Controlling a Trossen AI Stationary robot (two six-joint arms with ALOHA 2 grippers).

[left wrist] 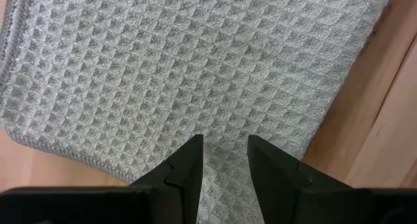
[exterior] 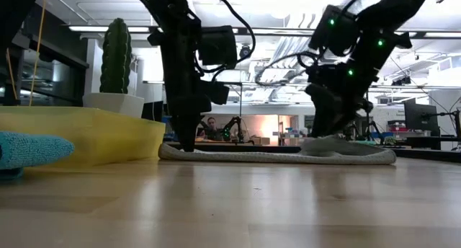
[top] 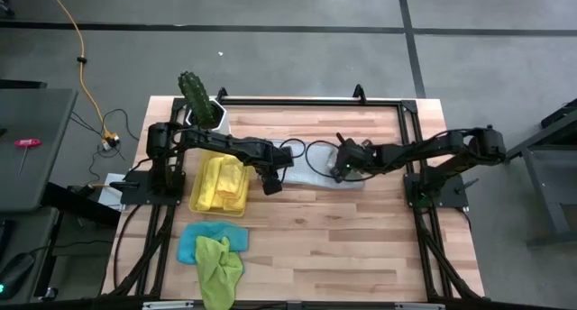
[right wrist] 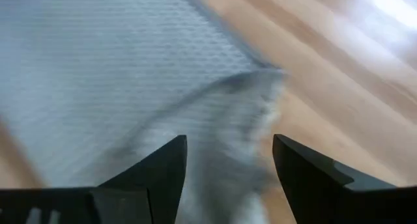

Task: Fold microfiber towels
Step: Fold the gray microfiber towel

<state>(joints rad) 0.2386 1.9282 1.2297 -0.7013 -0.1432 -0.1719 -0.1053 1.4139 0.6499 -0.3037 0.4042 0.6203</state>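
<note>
Grey towel (top: 317,176) lies flat mid-bench between both arms; waffle weave, looks light, limp and grippy, so best pinched at an edge or corner and lifted slowly, since it will likely sag and drag. Left pincer (left wrist: 225,160) stands on its left part, fingers part-spread with cloth gripped in the gap. Right pincer (right wrist: 229,160) is part open over the raised right edge, not yet closed.
</note>
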